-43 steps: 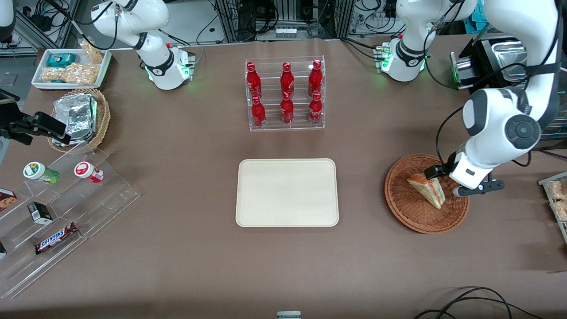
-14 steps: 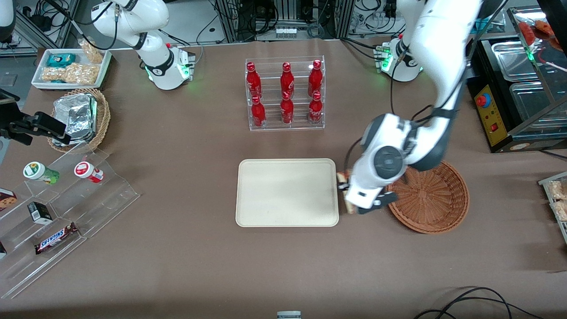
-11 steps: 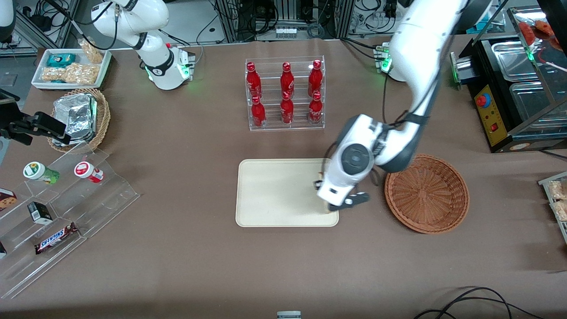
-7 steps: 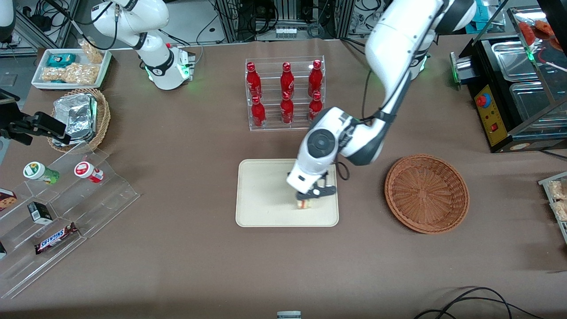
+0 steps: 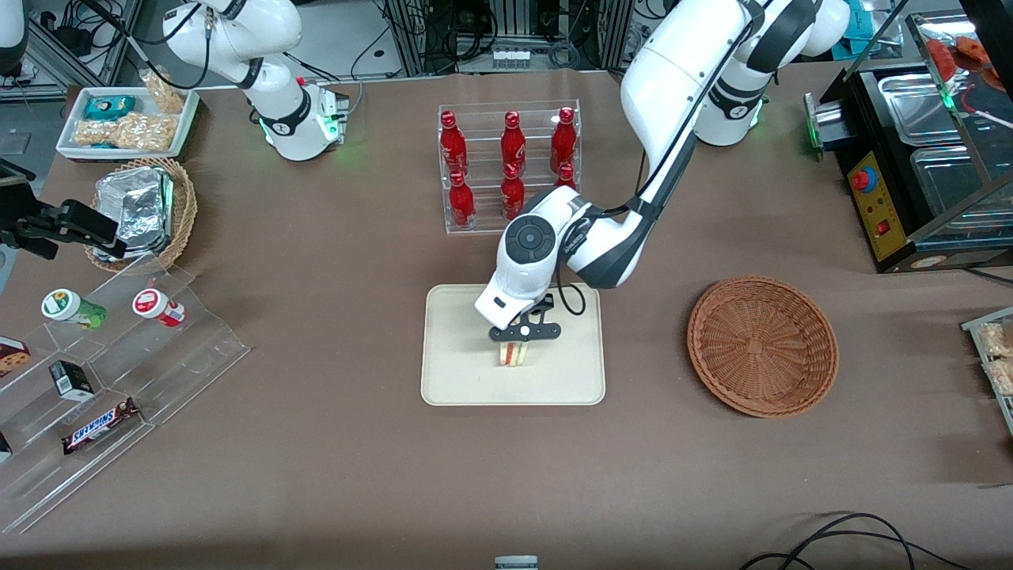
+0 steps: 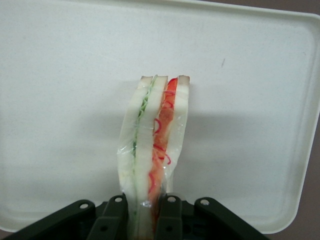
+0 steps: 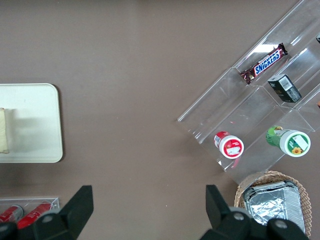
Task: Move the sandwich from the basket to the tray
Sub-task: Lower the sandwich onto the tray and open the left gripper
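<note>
Front view: claw [image 5: 516,342] grips sandwich [image 5: 513,355] over tray [image 5: 451,372]

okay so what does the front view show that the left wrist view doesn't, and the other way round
Only the front view shows the empty basket, the rack of red bottles and the working arm reaching over the table. Only the left wrist view shows the sandwich's green and red filling layers up close, pinched between the fingers. Both show the end effector shut on the sandwich over the tray.
</note>
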### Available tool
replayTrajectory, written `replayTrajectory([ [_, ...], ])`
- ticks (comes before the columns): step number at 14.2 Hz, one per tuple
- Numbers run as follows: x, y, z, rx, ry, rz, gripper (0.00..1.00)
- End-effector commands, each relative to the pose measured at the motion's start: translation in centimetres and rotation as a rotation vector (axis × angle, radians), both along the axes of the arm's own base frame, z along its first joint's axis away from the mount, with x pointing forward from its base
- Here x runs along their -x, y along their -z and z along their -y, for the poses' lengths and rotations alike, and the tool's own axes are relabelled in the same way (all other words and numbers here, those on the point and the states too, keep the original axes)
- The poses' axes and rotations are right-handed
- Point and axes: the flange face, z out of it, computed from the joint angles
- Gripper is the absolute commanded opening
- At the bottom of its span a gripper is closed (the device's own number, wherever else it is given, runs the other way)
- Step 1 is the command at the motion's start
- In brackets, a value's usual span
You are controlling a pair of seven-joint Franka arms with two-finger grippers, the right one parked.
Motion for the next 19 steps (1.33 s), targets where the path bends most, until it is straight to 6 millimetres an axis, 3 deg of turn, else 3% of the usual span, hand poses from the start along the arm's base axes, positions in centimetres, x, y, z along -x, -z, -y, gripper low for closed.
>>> replayTrajectory([
  [1,-0.3,-0.3,0.6,-0.01,-0.017,0.026,0.16],
  [5,-1.2,0.1,-0.3,-0.015,-0.045,0.027,0.19],
  [6,-1.3,0.5,-0.5,-0.015,-0.048,0.031,0.36],
  [7,-1.4,0.5,-0.5,-0.012,-0.035,0.04,0.88],
  [8,-1.4,0.3,-0.4,-0.006,-0.044,0.046,1.0],
  [10,-1.8,-1.1,-0.7,0.001,-0.047,0.065,1.0],
  [14,-2.3,-10.6,-3.0,0.004,-0.074,0.107,1.0],
  [18,-1.4,-21.0,-8.6,-0.082,-0.151,0.04,1.0],
  [19,-1.4,-21.9,-10.2,-0.117,-0.2,0.008,1.0],
])
